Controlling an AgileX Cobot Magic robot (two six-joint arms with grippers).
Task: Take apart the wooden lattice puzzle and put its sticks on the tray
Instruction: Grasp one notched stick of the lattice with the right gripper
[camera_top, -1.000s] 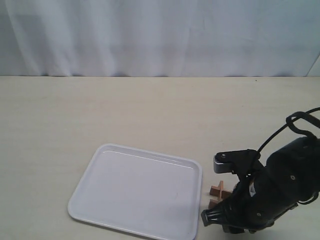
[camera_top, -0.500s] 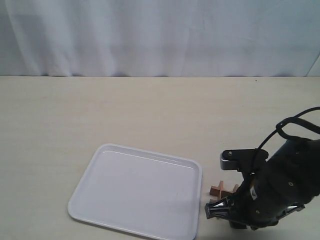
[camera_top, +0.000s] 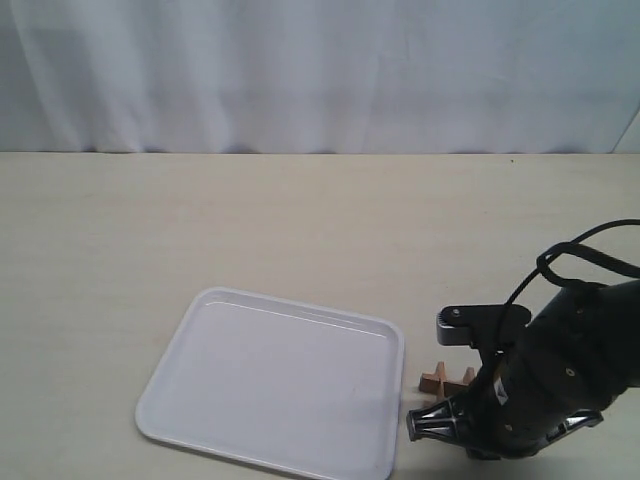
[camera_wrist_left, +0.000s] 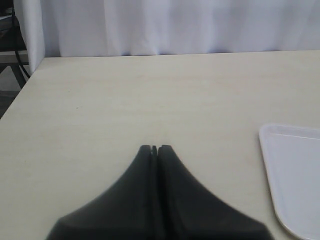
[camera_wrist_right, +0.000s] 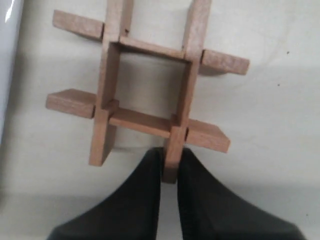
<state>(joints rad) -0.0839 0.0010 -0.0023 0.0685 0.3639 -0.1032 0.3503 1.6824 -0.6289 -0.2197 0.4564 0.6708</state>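
The wooden lattice puzzle (camera_wrist_right: 147, 90) lies on the table as a light-brown hash of four interlocked sticks. In the exterior view only a corner of the puzzle (camera_top: 440, 380) shows, just right of the white tray (camera_top: 200, 400), behind my right arm. My right gripper (camera_wrist_right: 170, 162) is shut on the end of one stick (camera_wrist_right: 184, 90) of the lattice, a black finger on each side of it. My left gripper (camera_wrist_left: 154, 148) is shut with nothing in it, hovering over bare table; it does not show in the exterior view.
The tray's rim (camera_wrist_left: 270, 170) lies near the right gripper, and its edge (camera_wrist_right: 7, 75) runs close beside the puzzle. The right arm's black body and cable (camera_top: 560, 390) cover the table's front right. A white curtain (camera_top: 320, 70) hangs behind the table.
The right arm has sunk lower and shifted slightly over the puzzle, hiding more of it. The tray has stayed where it was.
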